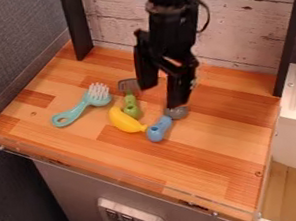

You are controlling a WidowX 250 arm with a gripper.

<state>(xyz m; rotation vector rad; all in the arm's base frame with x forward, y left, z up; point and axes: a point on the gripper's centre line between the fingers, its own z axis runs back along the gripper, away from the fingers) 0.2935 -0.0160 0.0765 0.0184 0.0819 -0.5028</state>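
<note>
Partly, a fingertip of the open black gripper (163, 94) hides the round grey head of a blue-handled toy utensil (160, 130), beside a curved yellow toy banana (124, 120) on the striped wooden tabletop (209, 153).

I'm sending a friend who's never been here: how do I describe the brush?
On the wooden tabletop, look to the picture's left of the black pincer. The teal brush lies farthest left, its handle ending in a ring. Only it has white bristles, unlike the yellow banana and green-handled utensil nearby.
</note>
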